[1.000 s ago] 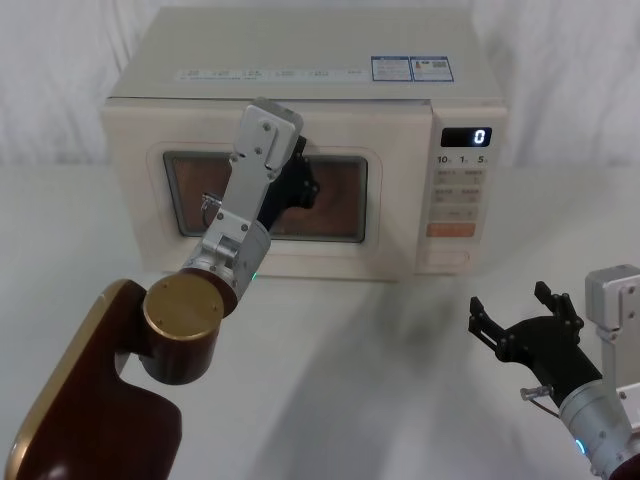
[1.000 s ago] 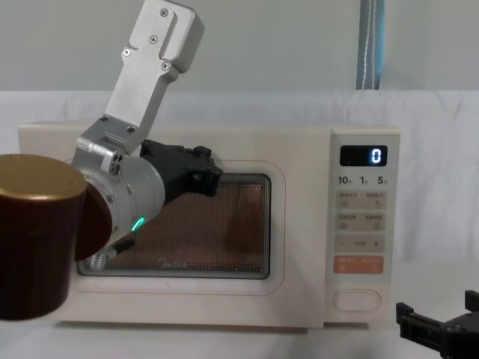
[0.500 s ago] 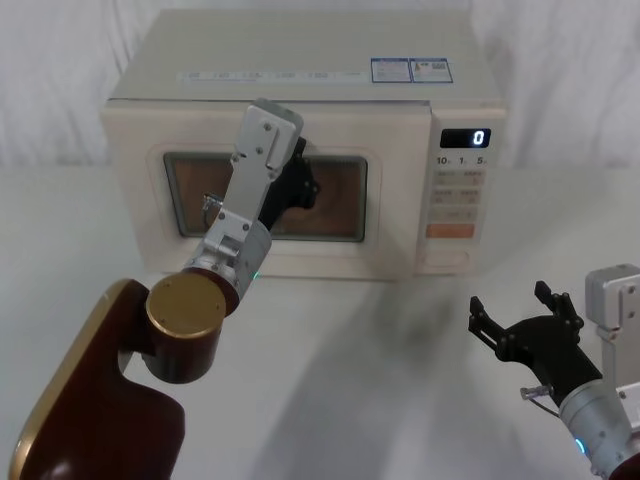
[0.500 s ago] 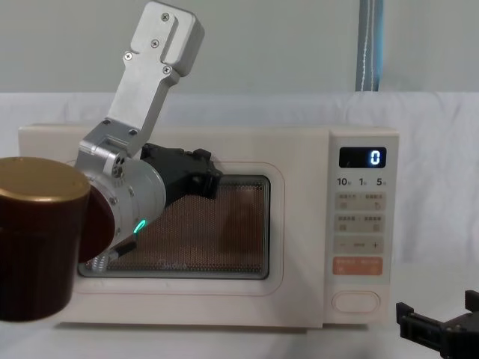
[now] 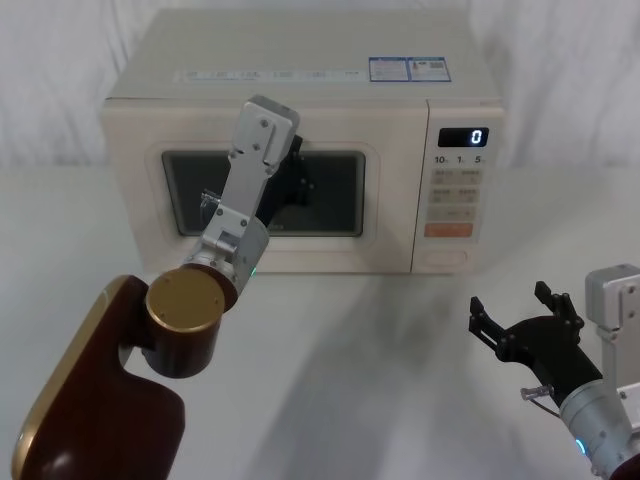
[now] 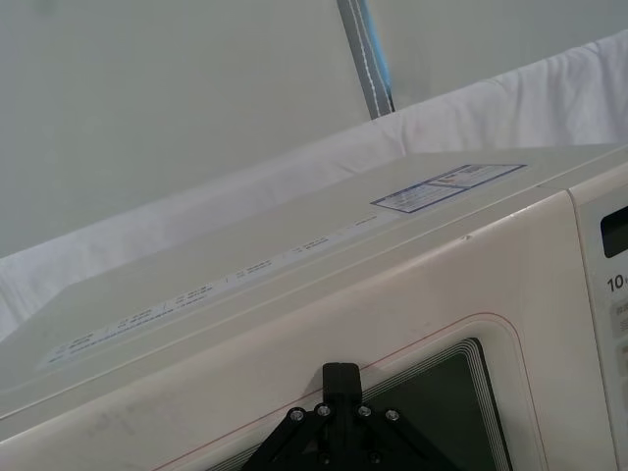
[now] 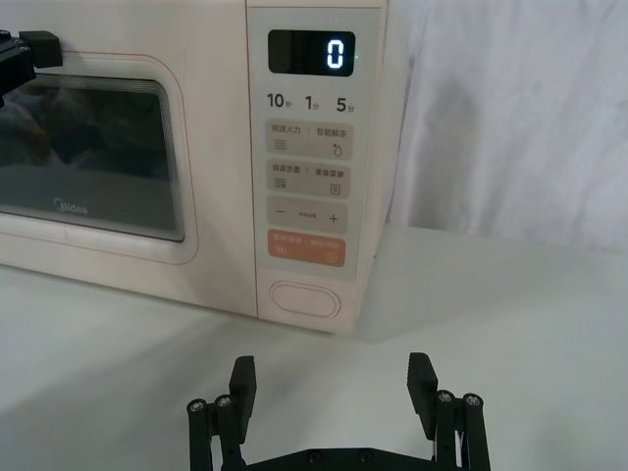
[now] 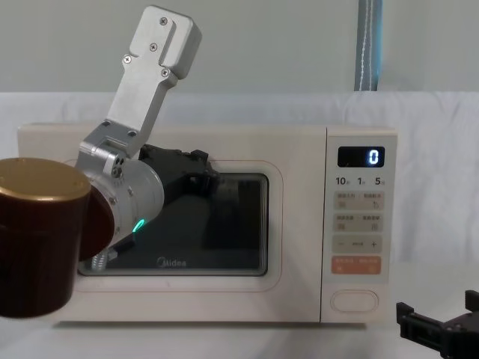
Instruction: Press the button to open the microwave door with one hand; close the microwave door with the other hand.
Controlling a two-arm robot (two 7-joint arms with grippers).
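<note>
Head cam high, chest low; both face microwave door (image 5: pixel 262 190).

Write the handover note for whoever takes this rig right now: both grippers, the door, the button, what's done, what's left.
Left gripper: against the microwave door, at the upper part of its window; fingers not readable.
Right gripper: open, empty, low over the table in front of the keypad, short of the button.
Door: looks flush with the cabinet, window dark, display reads 0.
Button: untouched at this moment.
Done: door appears shut under the left gripper.
Left: confirm it has latched, then back the left arm off the door; the right arm is already clear.
</note>
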